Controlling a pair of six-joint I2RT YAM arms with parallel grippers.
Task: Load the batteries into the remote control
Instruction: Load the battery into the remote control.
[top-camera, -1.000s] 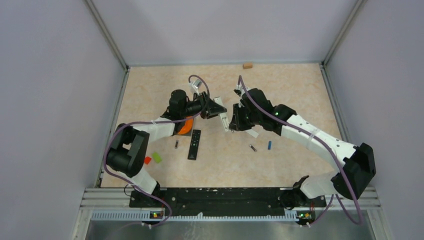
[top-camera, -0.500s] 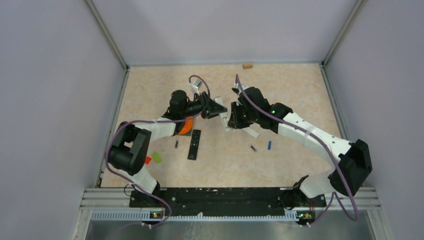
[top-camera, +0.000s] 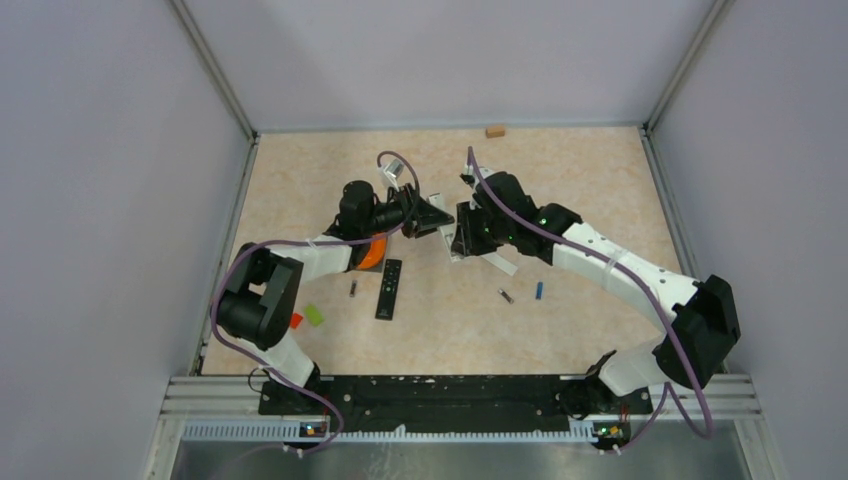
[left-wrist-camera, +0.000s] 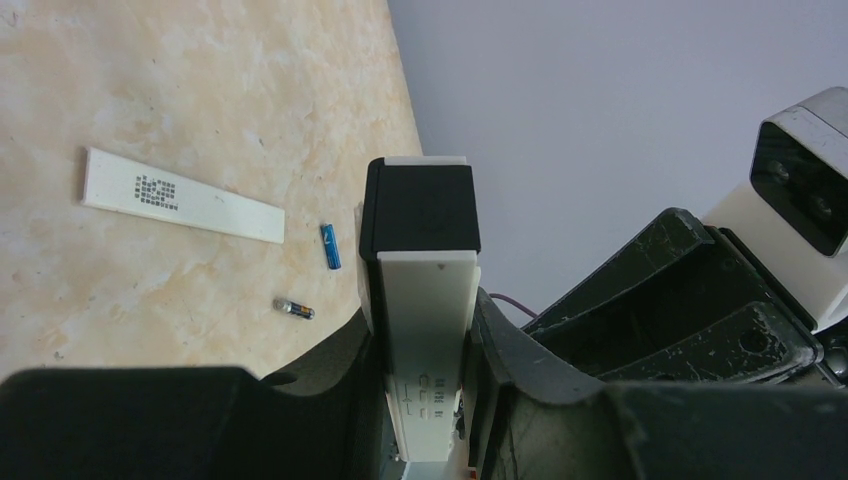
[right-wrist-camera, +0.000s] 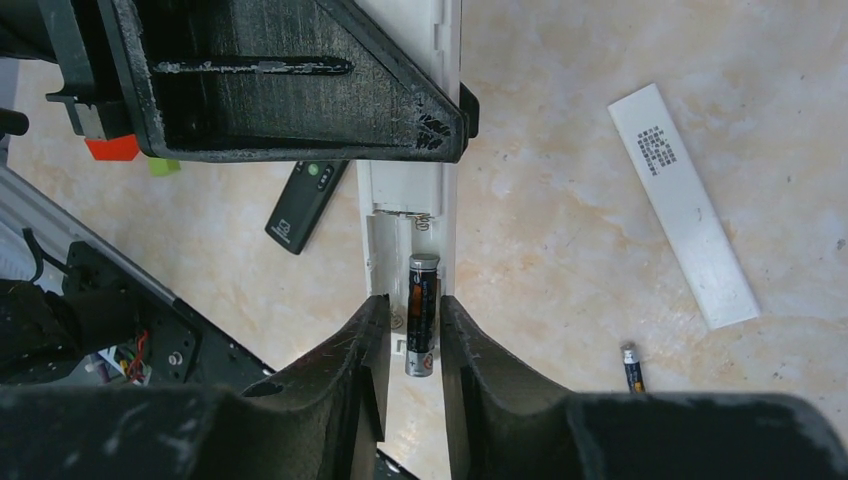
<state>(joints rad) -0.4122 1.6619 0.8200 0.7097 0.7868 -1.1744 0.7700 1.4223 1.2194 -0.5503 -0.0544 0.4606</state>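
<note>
Dark cylindrical battery (right-wrist-camera: 422, 315), likely light and slick: pinch mid-barrel. Right hand (right-wrist-camera: 413, 305) narrow astride it, grip unclear; left hand (left-wrist-camera: 424, 345) clamps white remote (left-wrist-camera: 430, 290).

Dark battery (right-wrist-camera: 422, 315) inside white remote (right-wrist-camera: 384, 228)

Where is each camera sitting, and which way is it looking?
Top camera: high behind the arms, looking down at the table; both whole arms show, with the left gripper and right gripper close together.
Left wrist: on the left arm, looking along its fingers at the white remote they clamp.
Right wrist: on the right arm, looking down past its fingers at a battery in that remote's open slot.
Shared: both wrist views show the white remote and the white cover lying on the table.
</note>
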